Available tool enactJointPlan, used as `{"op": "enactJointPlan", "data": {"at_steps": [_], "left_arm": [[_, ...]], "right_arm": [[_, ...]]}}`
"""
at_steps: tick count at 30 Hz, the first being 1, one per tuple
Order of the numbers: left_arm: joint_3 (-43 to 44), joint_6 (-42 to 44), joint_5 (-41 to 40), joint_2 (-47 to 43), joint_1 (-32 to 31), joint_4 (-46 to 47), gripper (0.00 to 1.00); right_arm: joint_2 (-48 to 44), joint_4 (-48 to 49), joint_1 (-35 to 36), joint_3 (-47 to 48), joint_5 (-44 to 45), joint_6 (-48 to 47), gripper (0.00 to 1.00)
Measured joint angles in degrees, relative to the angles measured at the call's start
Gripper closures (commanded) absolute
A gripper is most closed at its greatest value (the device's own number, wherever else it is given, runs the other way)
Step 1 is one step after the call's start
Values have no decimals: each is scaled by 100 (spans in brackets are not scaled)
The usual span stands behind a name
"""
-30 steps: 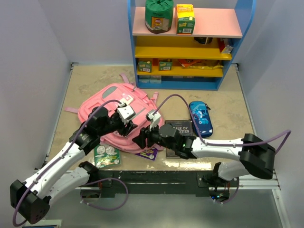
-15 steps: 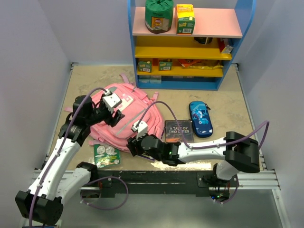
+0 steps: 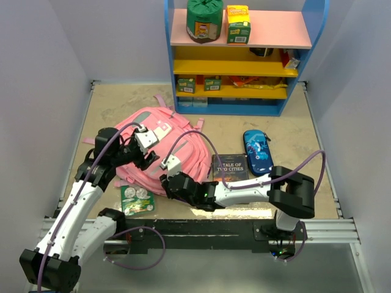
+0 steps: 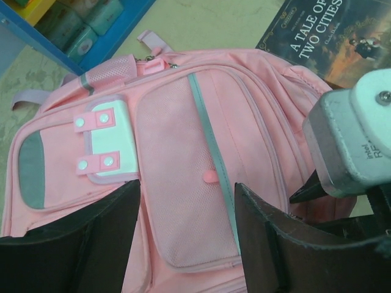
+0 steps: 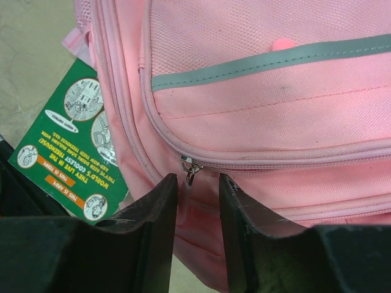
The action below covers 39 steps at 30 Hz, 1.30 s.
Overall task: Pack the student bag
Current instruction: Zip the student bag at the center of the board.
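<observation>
1. The backpack lies flat on the table, left of centre. Its front faces up and its top handle points toward the shelf.
2. The left gripper hangs over the backpack's front pocket. Its jaws are spread wide and hold nothing. One finger is toward the white patch, the other past the grey stripe.
3. The right gripper is at the backpack's near edge. Its jaws stand a narrow gap apart with the zip pull between them. I cannot tell whether a fingertip touches it.
4. A green card lies by the backpack's near left corner, with one edge tucked under or against the pink fabric. The right gripper's left finger is close beside it.
5. A book lies just beside the backpack's right edge, and the right arm passes close along the book's near side. A blue pencil case lies just right of the book.
6. A strip of bare tabletop shows between the backpack's top and the shelf, and a wider patch shows right of the pencil case. On the left, the backpack's strap reaches near the table's edge and the wall.
7. The two grippers are near each other over the backpack's lower half, the left one farther back and the right one at the near edge.
</observation>
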Motion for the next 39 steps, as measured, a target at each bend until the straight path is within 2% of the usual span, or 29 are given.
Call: {"op": "enactJointPlan", "data": {"at_steps": [3,4,6,16,23,26,29,32,33,39], "left_arm": [[-155,146,15,-2,17,-28,34],[-214,199,33,-2,37,-44,33],[-319,369,111,-2,94,-105,33],[-772,1985,1117,-157,221,-914,33],[-807,2518,1475,105,214,-957,34],[-852,2643,1519,173,101,-953,39],[-927,2787,1508,199,-153,-933,48],[-1128,2817,1438,153,-417,-833,66],[-1167,2802,1373,151,-511,-791,75],[-1189,2734,1067,133,-734,-516,87]], "right_arm": [[9,-83,4,2,52,74,85],[9,-94,4,2,74,94,94],[7,-125,7,2,138,133,100],[-625,-63,24,-247,197,114,100],[-680,-7,13,-345,127,72,100],[-680,11,-4,-345,57,57,100],[-680,13,-44,-345,-11,24,100],[-680,7,-81,-332,-133,-26,100],[-680,-4,-87,-315,-157,-44,100],[-693,-90,-153,-243,-269,-140,100]]}}
